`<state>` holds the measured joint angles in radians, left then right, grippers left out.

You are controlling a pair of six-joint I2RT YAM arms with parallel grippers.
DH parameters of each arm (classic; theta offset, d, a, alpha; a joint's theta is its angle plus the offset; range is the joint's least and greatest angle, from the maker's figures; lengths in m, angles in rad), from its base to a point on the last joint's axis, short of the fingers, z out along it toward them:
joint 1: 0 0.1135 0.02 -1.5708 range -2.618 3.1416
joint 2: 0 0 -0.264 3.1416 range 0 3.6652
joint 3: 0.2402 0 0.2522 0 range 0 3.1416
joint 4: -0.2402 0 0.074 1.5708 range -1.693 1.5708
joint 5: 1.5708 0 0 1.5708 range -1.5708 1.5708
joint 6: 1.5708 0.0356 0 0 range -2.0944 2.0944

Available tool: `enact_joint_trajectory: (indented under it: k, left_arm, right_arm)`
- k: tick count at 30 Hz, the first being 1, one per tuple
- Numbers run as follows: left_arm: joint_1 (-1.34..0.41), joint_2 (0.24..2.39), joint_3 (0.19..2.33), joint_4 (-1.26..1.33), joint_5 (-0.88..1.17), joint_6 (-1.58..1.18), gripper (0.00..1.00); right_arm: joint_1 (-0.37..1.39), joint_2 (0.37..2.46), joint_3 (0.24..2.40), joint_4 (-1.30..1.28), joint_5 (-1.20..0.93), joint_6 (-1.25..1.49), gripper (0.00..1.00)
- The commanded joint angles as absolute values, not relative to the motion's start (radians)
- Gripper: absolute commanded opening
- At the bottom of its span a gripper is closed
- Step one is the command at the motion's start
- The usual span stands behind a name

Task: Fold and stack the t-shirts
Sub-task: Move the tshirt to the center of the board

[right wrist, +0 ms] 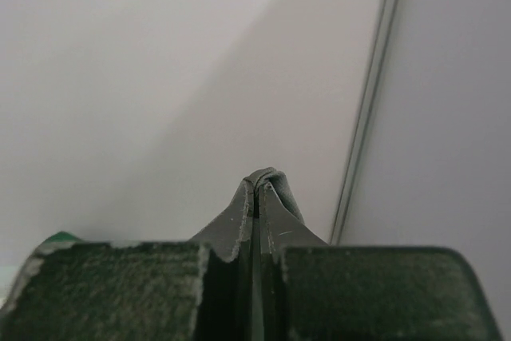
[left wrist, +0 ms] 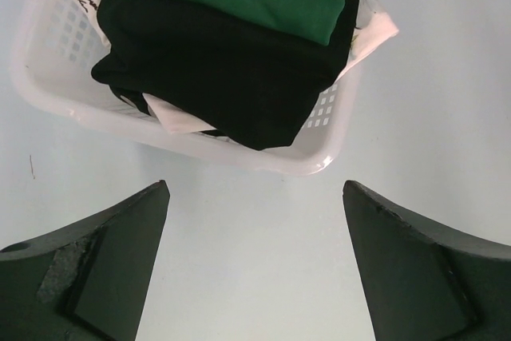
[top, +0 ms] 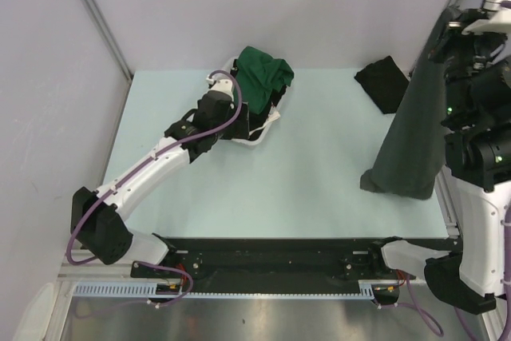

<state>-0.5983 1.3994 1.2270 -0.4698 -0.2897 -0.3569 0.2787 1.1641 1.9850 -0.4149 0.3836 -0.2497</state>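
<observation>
A dark charcoal grey t-shirt (top: 409, 129) hangs in a long drape over the table's right side, its lower end resting on the table. My right gripper (top: 448, 25) holds its top edge high up. In the right wrist view the jaws are shut on a fold of that grey cloth (right wrist: 271, 177). A dark green t-shirt (top: 263, 73) lies crumpled on top of a white slatted basket (top: 257, 138), over black cloth (left wrist: 215, 77). My left gripper (left wrist: 255, 185) stands open just short of the basket rim (left wrist: 263, 161), with nothing in it. A black t-shirt (top: 383, 82) lies folded at the back right.
White printed cloth (left wrist: 363, 25) sticks out of the basket under the dark ones. The light blue table (top: 303, 181) ends at a black rail (top: 271, 257) by the arm bases. Grey walls stand behind and to the left.
</observation>
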Motion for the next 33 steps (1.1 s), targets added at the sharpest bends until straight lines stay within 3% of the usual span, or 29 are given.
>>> enact_joint_trajectory:
  k: [1, 6, 10, 18, 19, 20, 26, 29, 33]
  left_arm:
    - [-0.604, 1.401, 1.276, -0.465, -0.268, -0.337, 0.95]
    - [-0.606, 1.385, 1.264, -0.466, -0.273, -0.345, 0.95]
    - [-0.607, 1.356, 1.235, -0.471, -0.291, -0.350, 0.96]
    - [-0.607, 1.289, 1.172, -0.477, -0.359, -0.318, 0.96]
    - [-0.607, 1.289, 1.173, -0.477, -0.362, -0.314, 0.96]
    - [-0.607, 1.292, 1.178, -0.477, -0.364, -0.311, 0.96]
    - [-0.609, 1.321, 1.212, -0.479, -0.356, -0.321, 0.96]
    - [-0.607, 1.330, 1.215, -0.474, -0.356, -0.327, 0.96]
    - [-0.609, 1.339, 1.212, -0.469, -0.365, -0.333, 0.96]
  right_arm:
    - [0.278, 1.221, 1.965, -0.458, 0.213, -0.109, 0.00]
    - [0.328, 1.330, 1.800, -0.506, -0.118, 0.202, 0.00]
    - [0.521, 1.399, 1.763, -0.598, -0.118, 0.219, 0.00]
    - [0.588, 1.391, 1.741, -0.716, -0.180, 0.340, 0.01]
    - [0.588, 1.388, 1.735, -0.727, -0.158, 0.327, 0.14]
    - [0.589, 1.382, 1.729, -0.724, -0.150, 0.315, 0.36]
    - [0.586, 1.371, 1.724, -0.689, -0.058, 0.255, 0.76]
    - [0.577, 1.371, 1.723, -0.663, -0.031, 0.232, 0.86]
    - [0.540, 1.399, 1.712, -0.647, 0.000, 0.203, 0.87]
